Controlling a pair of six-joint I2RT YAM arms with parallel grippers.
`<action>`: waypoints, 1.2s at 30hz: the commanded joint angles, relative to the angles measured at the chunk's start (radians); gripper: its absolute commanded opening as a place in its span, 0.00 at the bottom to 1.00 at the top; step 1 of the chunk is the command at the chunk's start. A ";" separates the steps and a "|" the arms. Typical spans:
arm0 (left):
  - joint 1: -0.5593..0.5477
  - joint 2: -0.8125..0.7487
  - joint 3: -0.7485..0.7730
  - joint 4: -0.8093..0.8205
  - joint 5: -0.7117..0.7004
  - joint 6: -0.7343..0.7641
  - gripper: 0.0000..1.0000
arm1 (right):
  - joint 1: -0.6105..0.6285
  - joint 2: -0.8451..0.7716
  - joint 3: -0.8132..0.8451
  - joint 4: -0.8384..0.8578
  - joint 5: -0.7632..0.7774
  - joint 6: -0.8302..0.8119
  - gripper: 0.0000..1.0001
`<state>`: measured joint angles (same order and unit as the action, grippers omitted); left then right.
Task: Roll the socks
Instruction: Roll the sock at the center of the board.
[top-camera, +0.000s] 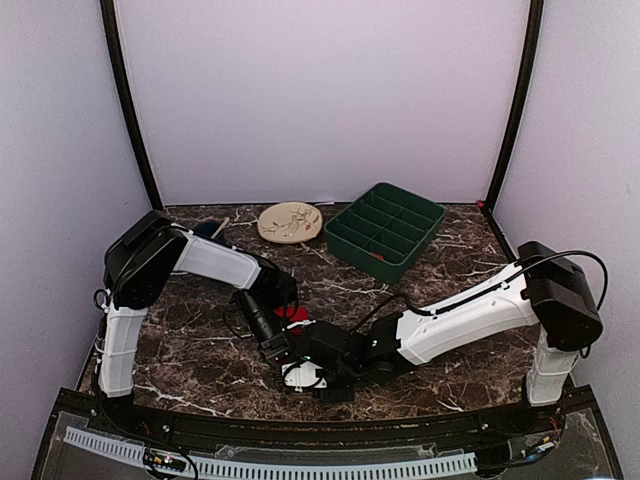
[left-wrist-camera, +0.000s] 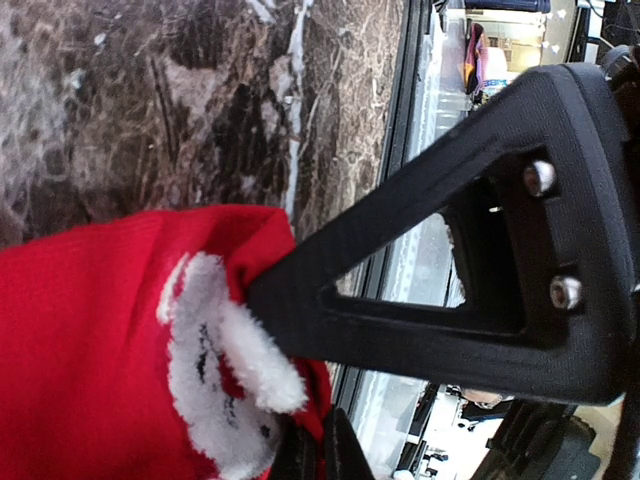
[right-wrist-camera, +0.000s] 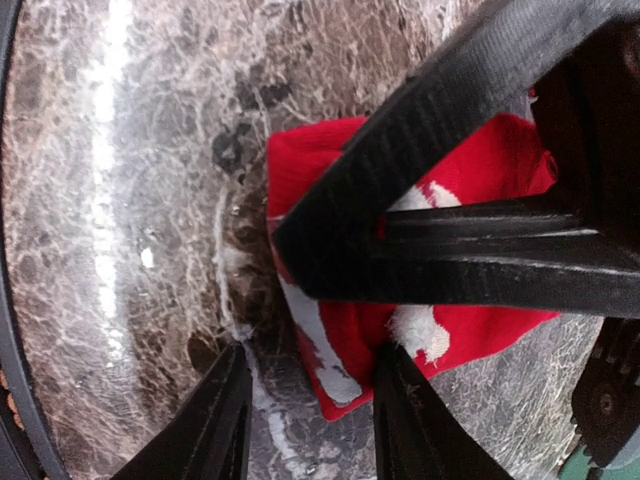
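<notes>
The red socks (top-camera: 292, 317) lie bunched on the marble table between my two grippers, and I cannot tell one sock from the other. In the left wrist view the red fabric (left-wrist-camera: 90, 350) carries a fluffy white pattern, and my left gripper (left-wrist-camera: 300, 400) is shut on its edge. In the right wrist view the socks (right-wrist-camera: 330, 160) lie flat with white markings. My right gripper (right-wrist-camera: 305, 345) is open over their near end, one finger above the fabric. From above, the left gripper (top-camera: 277, 347) and right gripper (top-camera: 302, 372) almost touch and hide most of the socks.
A green compartment tray (top-camera: 386, 230) stands at the back right. A patterned beige plate (top-camera: 290, 222) lies at the back centre, with a small blue thing (top-camera: 208, 228) to its left. The table's near edge (left-wrist-camera: 400, 200) is close to the grippers.
</notes>
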<state>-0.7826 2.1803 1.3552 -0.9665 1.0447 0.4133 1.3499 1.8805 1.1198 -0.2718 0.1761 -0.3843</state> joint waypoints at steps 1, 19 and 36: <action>0.002 0.002 0.018 -0.035 0.040 0.033 0.00 | -0.014 0.029 0.017 0.012 0.010 -0.005 0.37; 0.003 0.001 0.019 -0.006 -0.070 -0.025 0.12 | -0.046 0.021 -0.010 0.040 -0.007 0.008 0.10; 0.045 -0.181 0.018 0.155 -0.199 -0.160 0.21 | -0.080 0.028 0.119 -0.150 -0.085 0.030 0.08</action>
<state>-0.7586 2.0857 1.3624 -0.8631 0.8757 0.2928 1.2800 1.9038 1.1927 -0.3599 0.1223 -0.3637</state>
